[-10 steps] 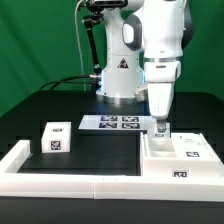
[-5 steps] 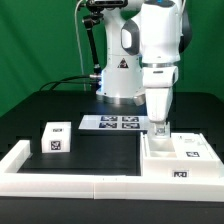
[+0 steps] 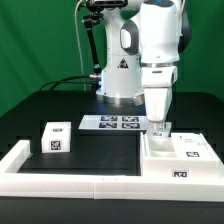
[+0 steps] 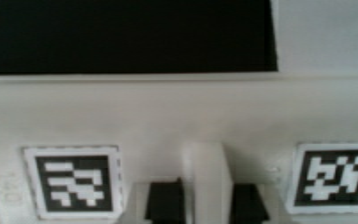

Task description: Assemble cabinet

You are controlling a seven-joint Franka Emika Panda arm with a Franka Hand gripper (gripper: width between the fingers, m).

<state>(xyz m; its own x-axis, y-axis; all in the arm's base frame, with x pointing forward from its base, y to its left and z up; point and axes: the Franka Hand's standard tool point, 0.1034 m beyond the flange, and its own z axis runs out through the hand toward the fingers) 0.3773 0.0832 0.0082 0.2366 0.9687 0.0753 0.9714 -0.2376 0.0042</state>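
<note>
**Pincer down on the cabinet box, its grip closed**

The white arm (image 3: 160,50) reaches straight down over the black bench (image 3: 110,150). Its pincer (image 3: 160,129) is at the back edge of the cabinet box (image 3: 185,162). The box is a low white piece with square black-and-white tags. It lies on the bench at the exterior view's right, close behind the front run of the long white rail (image 3: 70,182). Whether box and rail touch cannot be told.

In the wrist view the white surface of the box (image 4: 176,110) fills most of the picture, with the dark bench beyond it. An upright ridge (image 4: 206,165) rises between two tags (image 4: 73,180) (image 4: 336,172). The pincer (image 4: 206,205) straddles this ridge, with one dark finger (image 4: 158,205) on each side of it. The picture is blurred, but the fingers are closed on the ridge.

A small block (image 3: 55,137), white with a tag on its top and another on its front, stands upright on the bench. It is at the exterior view's left, well apart from the box and the pincer and inside the corner of the rail.

The marker board (image 3: 112,122) lies flat between the arm's base and the open middle of the bench. It is just beside the pincer, on the exterior view's left of it.
</note>
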